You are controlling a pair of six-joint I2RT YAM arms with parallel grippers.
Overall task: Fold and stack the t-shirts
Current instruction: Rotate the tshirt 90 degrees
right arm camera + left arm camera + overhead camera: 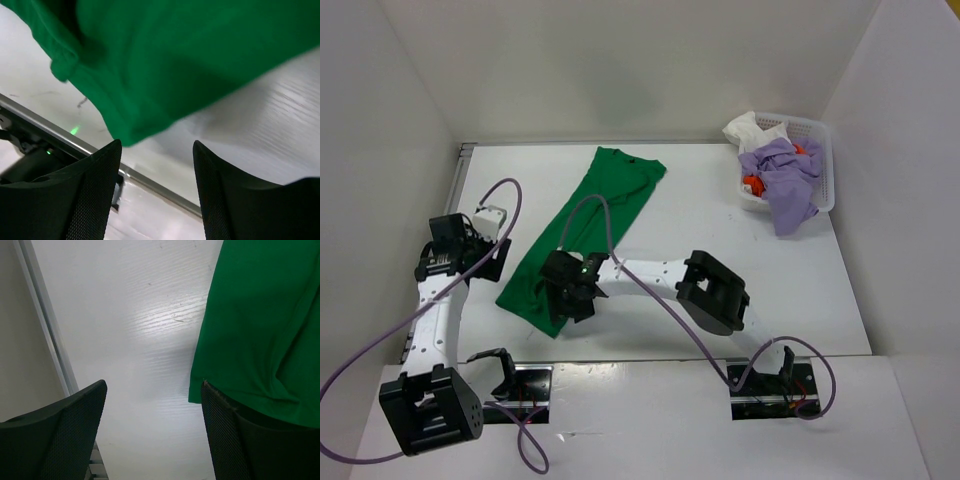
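- Currently, the green t-shirt (585,225) lies as a long, narrow strip on the table (720,240). It runs from the upper centre to the lower left of the top view.
- Left gripper (154,390): fingers apart, nothing between them. It sits over bare table just beside the shirt's left edge.
- Right gripper (157,147): fingers apart, nothing clamped. It sits at the shirt's lower end, near the table's front edge, and bare table shows between the fingers.
- The white mesh basket (825,160) stands at the upper right of the top view.
- The basket holds the white t-shirt (750,128), the orange-red t-shirt (752,185) and the lavender t-shirt (785,180). The lavender one drapes over the near rim.
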